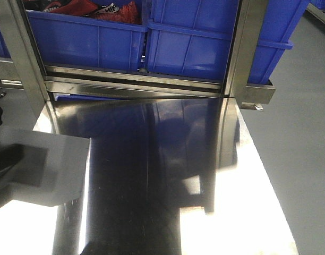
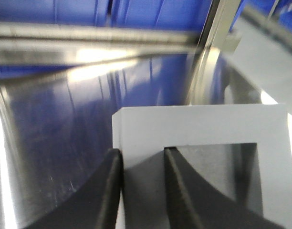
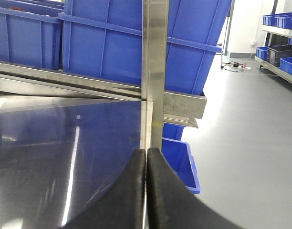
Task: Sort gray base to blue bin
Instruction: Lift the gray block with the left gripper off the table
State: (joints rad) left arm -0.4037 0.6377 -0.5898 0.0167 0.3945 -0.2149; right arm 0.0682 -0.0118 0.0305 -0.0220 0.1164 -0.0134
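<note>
Left gripper (image 2: 142, 153) is pinching one wall of the gray base (image 2: 198, 124): one finger (image 2: 108, 191) on the outer face, the other inside the square recess, which faces the left wrist cam. In the front view we see the gray base (image 1: 61, 159) at the left side of the steel table (image 1: 152, 186), near edge. It's lifted off the surface. The blue bin (image 1: 194, 42) sits on the rack at the table's far edge, well apart from the base. Next to it is a second blue tub (image 1: 88, 37) with red and black items inside. Right gripper (image 3: 146, 153) has its fingers pressed together with nothing between them, well short of the steel post (image 3: 155, 57). A small blue tub (image 3: 182, 162) is on the floor below.
</note>
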